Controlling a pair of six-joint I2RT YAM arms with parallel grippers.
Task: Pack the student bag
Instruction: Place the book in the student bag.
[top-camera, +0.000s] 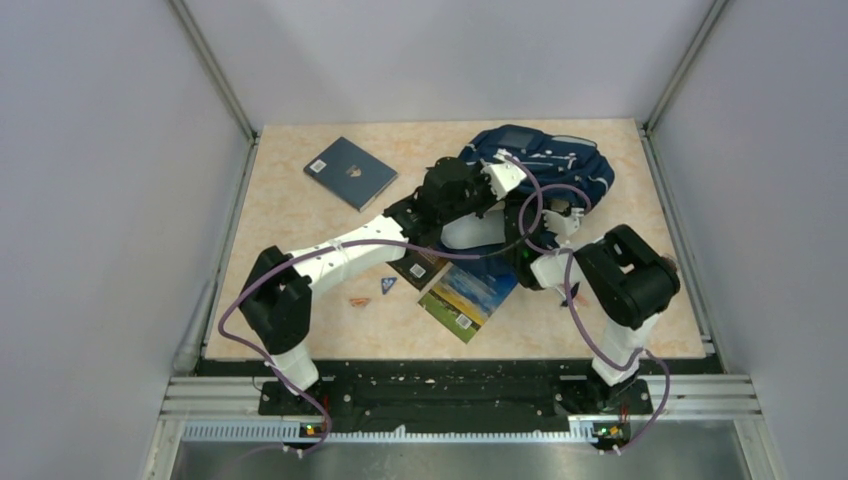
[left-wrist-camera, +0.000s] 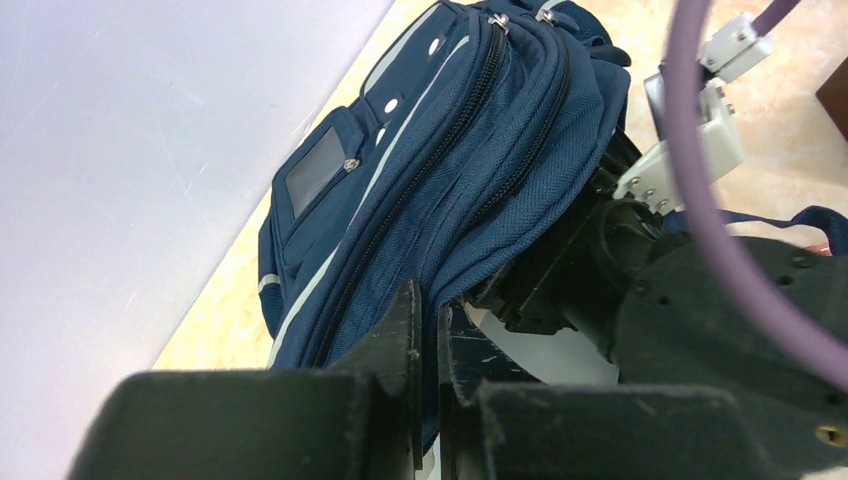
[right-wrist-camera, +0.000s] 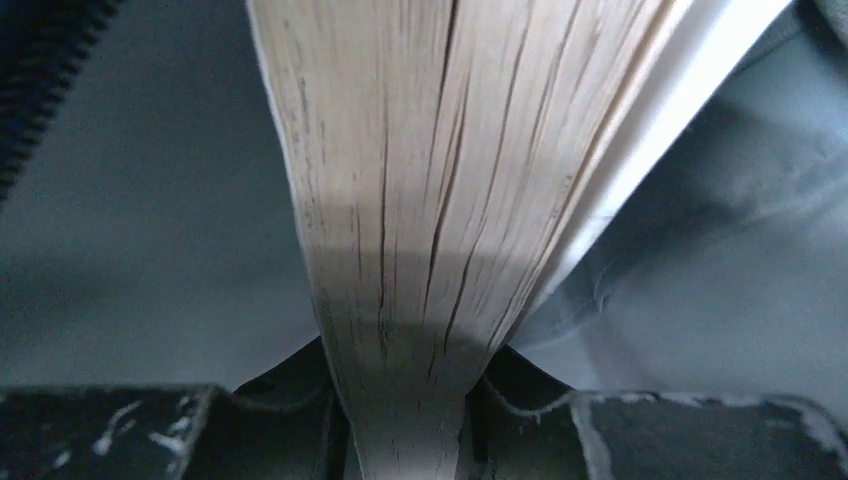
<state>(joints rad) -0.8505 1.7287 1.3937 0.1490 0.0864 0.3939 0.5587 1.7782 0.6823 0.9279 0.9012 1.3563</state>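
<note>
**Both jaws closed at the mouth of the bag**

Close to the near edge, right of centre, a landscape-cover book (top-camera: 468, 293) lies flat on the surface (top-camera: 290, 215); just left of it sit a small blue triangle (top-camera: 387, 285) and a tiny orange piece (top-camera: 357, 300); a dark brown book (top-camera: 420, 265) lies just beyond, partly under the left arm. Farther in, the right gripper (right-wrist-camera: 405, 415) has its jaws clamped on a pale-paged book (right-wrist-camera: 420, 200), whose page edges fan out away from them; grey lining (right-wrist-camera: 140, 220) shows on either side of it and zip teeth (right-wrist-camera: 45, 70) cross the upper left of the right wrist view. The left gripper (left-wrist-camera: 428, 325) reaches in from the left; its jaws are pressed together with a fold of navy fabric at the bag's opening pinched between them. The student bag (top-camera: 545, 160) lies toward the far right corner of the surface, its near side lifted over the right arm's wrist. Toward the far edge, left of centre, a dark blue book (top-camera: 350, 172) lies flat, well apart from the bag.
</note>
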